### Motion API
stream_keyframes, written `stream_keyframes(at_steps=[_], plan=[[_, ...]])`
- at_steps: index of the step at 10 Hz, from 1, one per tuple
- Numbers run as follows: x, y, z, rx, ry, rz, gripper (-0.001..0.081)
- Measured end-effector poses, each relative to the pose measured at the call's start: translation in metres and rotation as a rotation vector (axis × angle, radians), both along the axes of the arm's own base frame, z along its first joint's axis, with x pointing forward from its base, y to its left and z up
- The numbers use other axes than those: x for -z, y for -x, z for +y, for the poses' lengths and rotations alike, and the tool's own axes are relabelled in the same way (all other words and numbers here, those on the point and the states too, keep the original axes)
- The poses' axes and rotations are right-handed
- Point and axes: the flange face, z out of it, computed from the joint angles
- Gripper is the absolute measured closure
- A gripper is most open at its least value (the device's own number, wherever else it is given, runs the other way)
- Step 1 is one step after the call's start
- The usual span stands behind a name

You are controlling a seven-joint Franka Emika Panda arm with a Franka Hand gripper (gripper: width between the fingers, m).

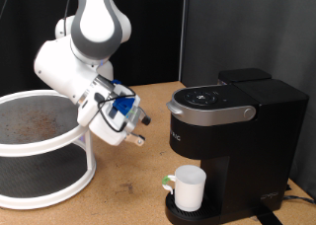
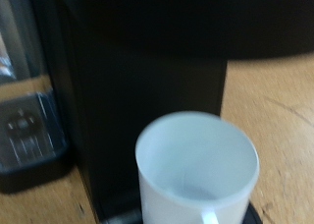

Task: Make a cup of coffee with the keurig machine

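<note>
The keurig machine [image 1: 232, 126] stands on the wooden table at the exterior view's right, its lid down and its silver-rimmed top with buttons facing up. The white cup [image 1: 189, 187] stands upright on the round drip tray [image 1: 178, 213] under the brew head, and looks empty in the wrist view [image 2: 196, 170]. My gripper [image 1: 139, 127] hangs in the air to the left of the machine, at about the height of its top and above and left of the cup. Its fingers are open with nothing between them. They do not show in the wrist view, which looks at the machine's black front [image 2: 147, 86].
A white round two-tier rack [image 1: 39, 136] fills the exterior view's left. A small greenish thing [image 1: 166, 182] is on the cup's handle. A cable [image 1: 293, 196] runs from the machine's right side. A dark curtain hangs behind the table.
</note>
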Motion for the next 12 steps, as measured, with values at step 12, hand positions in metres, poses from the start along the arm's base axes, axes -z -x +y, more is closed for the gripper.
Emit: stream_keyframes(at_steps=[12], plan=[[-0.159, 0.003, 0.004, 0.029, -0.251, -0.253, -0.0001]])
